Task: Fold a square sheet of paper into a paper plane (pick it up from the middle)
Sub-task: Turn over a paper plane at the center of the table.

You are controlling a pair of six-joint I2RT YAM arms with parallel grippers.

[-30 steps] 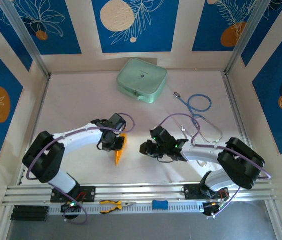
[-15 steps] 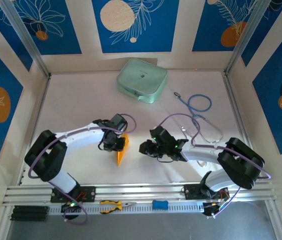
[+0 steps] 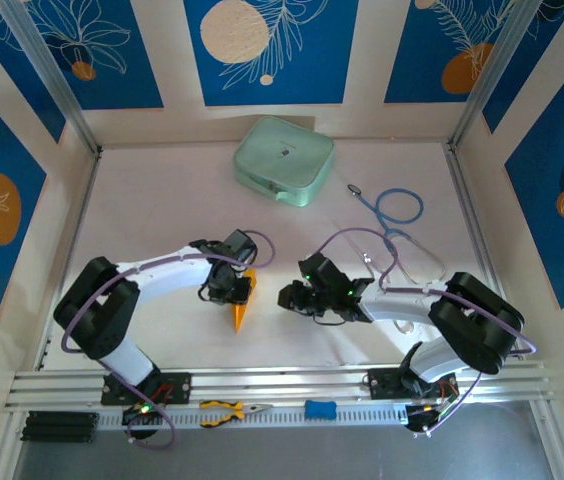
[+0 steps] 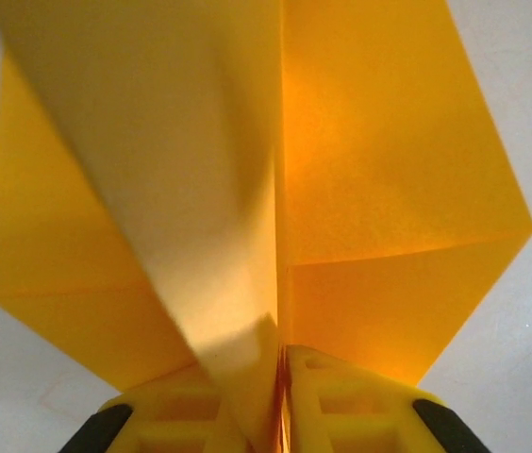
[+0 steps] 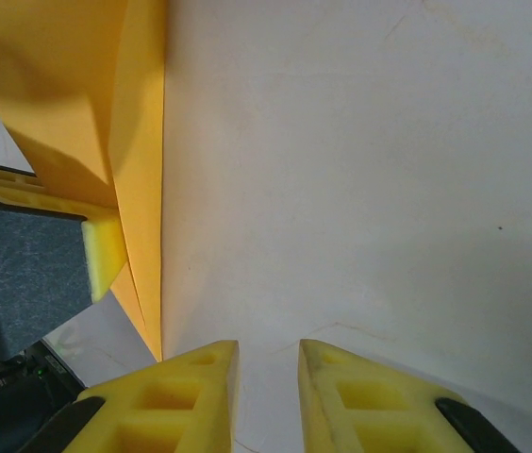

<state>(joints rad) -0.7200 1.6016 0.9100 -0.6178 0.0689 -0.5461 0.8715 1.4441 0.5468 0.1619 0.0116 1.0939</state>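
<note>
— What lies around?
— A green case [image 3: 284, 160] upper centre, a stethoscope [image 3: 402, 225] right, pliers [image 3: 224, 410] bottom.
— The paper plane [image 3: 242, 310]?
— Mid-frame on the tabletop [image 3: 162, 200], pinched by the left fingers [image 4: 360, 415], its upper end hidden. The right fingers [image 5: 162, 406] are slightly apart, bare.

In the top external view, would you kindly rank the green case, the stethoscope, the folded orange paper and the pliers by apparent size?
1. green case, solid
2. stethoscope, similar span but thin
3. pliers and folded orange paper: alike, so unranked
</note>
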